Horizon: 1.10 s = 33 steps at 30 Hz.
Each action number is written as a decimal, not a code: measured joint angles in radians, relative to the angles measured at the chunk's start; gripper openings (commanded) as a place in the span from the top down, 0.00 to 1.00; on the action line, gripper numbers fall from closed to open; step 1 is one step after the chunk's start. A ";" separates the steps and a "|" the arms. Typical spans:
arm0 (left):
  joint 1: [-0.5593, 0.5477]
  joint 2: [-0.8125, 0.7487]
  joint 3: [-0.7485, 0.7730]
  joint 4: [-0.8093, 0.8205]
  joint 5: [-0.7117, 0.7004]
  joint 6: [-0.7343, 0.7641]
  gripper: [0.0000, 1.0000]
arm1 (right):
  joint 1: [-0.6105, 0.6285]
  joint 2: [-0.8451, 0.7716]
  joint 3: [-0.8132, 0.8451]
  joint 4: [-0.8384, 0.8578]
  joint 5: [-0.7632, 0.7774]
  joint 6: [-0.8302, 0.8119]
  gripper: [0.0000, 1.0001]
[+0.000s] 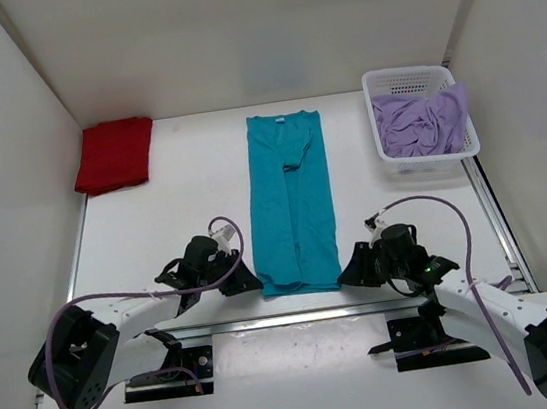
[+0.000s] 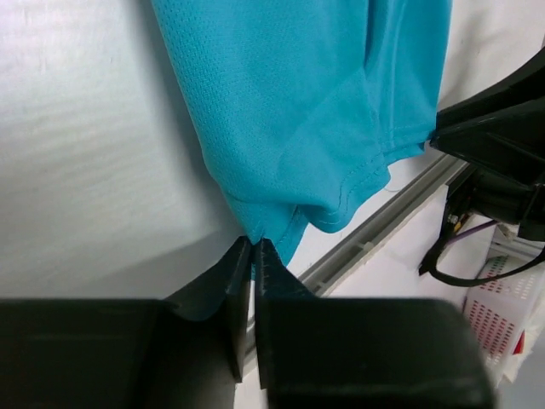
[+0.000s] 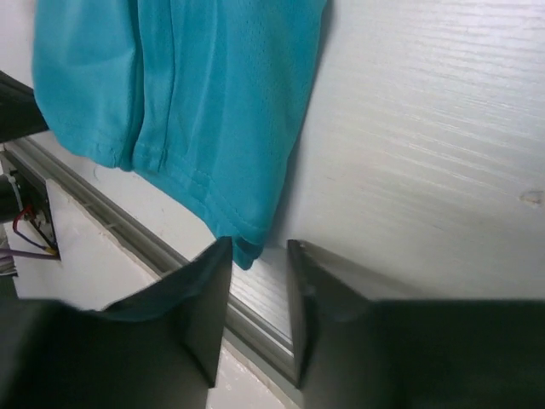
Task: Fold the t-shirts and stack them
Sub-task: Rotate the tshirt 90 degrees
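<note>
1. The teal-blue t-shirt [image 1: 291, 202] lies folded into a long strip down the middle of the table [image 1: 189, 175], with its collar at the far end and its hem at the near edge.
2. The left gripper [image 2: 254, 245] has its fingers pinched together on the hem's left corner.
3. The right gripper [image 3: 260, 247] has its fingers apart, with the hem's right corner between their tips, unclamped.
4. The red t-shirt [image 1: 114, 155] sits folded at the far left.
5. The lavender t-shirt [image 1: 424, 122] lies crumpled in the white mesh basket [image 1: 405, 72] at the far right.
</note>
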 measured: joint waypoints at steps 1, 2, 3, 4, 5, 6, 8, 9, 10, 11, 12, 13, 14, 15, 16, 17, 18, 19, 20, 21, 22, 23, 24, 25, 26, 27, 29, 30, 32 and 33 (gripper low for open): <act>0.001 -0.003 -0.005 -0.005 0.006 0.001 0.71 | 0.002 -0.008 0.002 0.000 -0.005 -0.001 0.63; 0.001 -0.002 -0.009 -0.011 0.012 0.002 0.64 | 0.001 -0.017 0.002 -0.002 -0.008 -0.002 0.59; 0.002 -0.003 -0.014 -0.017 0.018 0.002 0.60 | -0.005 -0.023 0.002 -0.002 -0.011 -0.003 0.58; 0.002 -0.003 -0.019 -0.019 0.021 0.000 0.57 | -0.016 -0.026 0.002 -0.002 -0.019 -0.005 0.57; 0.002 -0.003 -0.025 -0.022 0.023 -0.001 0.54 | -0.030 -0.026 0.002 -0.002 -0.024 -0.008 0.56; 0.003 -0.003 -0.031 -0.022 0.024 -0.002 0.51 | -0.040 -0.024 0.002 0.000 -0.030 -0.009 0.56; 0.007 -0.005 -0.034 -0.013 0.034 -0.010 0.48 | -0.047 -0.011 0.006 0.005 -0.035 -0.009 0.58; 0.008 -0.006 -0.034 -0.006 0.035 -0.012 0.48 | -0.042 0.001 0.011 0.007 -0.035 -0.010 0.61; 0.008 -0.003 -0.035 0.000 0.036 -0.013 0.48 | -0.034 0.015 0.018 0.009 -0.036 -0.012 0.62; 0.008 0.001 -0.035 0.008 0.037 -0.015 0.49 | -0.026 0.030 0.023 0.011 -0.035 -0.012 0.64; 0.007 0.008 -0.035 0.016 0.039 -0.018 0.54 | -0.014 0.043 0.027 0.015 -0.034 -0.013 0.68; 0.005 0.018 -0.035 0.027 0.040 -0.023 0.59 | -0.004 0.054 0.029 0.017 -0.034 -0.014 0.69; 0.001 0.029 -0.035 0.036 0.040 -0.028 0.62 | 0.005 0.060 0.029 0.019 -0.034 -0.014 0.73; -0.003 0.041 -0.035 0.043 0.042 -0.029 0.67 | 0.014 0.066 0.029 0.018 -0.033 -0.012 0.77; -0.007 0.050 -0.035 0.049 0.043 -0.033 0.70 | 0.022 0.069 0.029 0.018 -0.032 -0.009 0.80; -0.013 0.056 -0.036 0.053 0.043 -0.034 0.77 | 0.030 0.071 0.029 0.018 -0.029 -0.004 0.86; -0.015 0.058 -0.037 0.053 0.043 -0.036 0.85 | 0.036 0.071 0.029 0.018 -0.028 -0.003 0.92; -0.016 0.058 -0.039 0.053 0.043 -0.036 0.93 | 0.039 0.071 0.029 0.019 -0.026 0.000 1.00; -0.016 0.056 -0.041 0.051 0.042 -0.035 0.98 | 0.044 0.071 0.029 0.021 -0.023 0.002 1.00; -0.015 0.054 -0.043 0.046 0.042 -0.036 1.00 | 0.049 0.070 0.029 0.020 -0.021 0.003 1.00; -0.014 0.049 -0.043 0.034 0.042 -0.032 1.00 | 0.058 0.064 0.029 0.014 -0.012 0.006 1.00; -0.014 0.043 -0.043 0.020 0.041 -0.028 1.00 | 0.074 0.053 0.030 0.002 -0.002 0.011 1.00; -0.014 0.032 -0.043 0.002 0.042 -0.027 1.00 | 0.095 0.037 0.030 -0.010 0.006 0.017 1.00; -0.016 0.008 -0.043 -0.024 0.042 -0.027 1.00 | 0.123 0.015 0.031 -0.026 0.018 0.028 1.00; -0.019 -0.019 -0.043 -0.049 0.043 -0.028 1.00 | 0.146 -0.009 0.034 -0.046 0.026 0.035 1.00; -0.019 -0.051 -0.042 -0.074 0.043 -0.028 1.00 | 0.168 -0.035 0.039 -0.066 0.036 0.041 1.00; -0.006 -0.115 -0.031 -0.122 0.058 -0.032 1.00 | 0.180 -0.068 0.067 -0.111 0.041 0.045 1.00; 0.009 -0.141 -0.018 -0.140 0.068 -0.035 1.00 | 0.169 -0.071 0.089 -0.127 0.042 0.039 1.00; 0.050 -0.158 0.034 -0.169 0.080 -0.039 1.00 | 0.100 -0.046 0.144 -0.146 0.023 0.016 1.00; 0.071 -0.149 0.071 -0.174 0.083 -0.038 1.00 | 0.064 -0.027 0.172 -0.143 0.014 0.000 1.00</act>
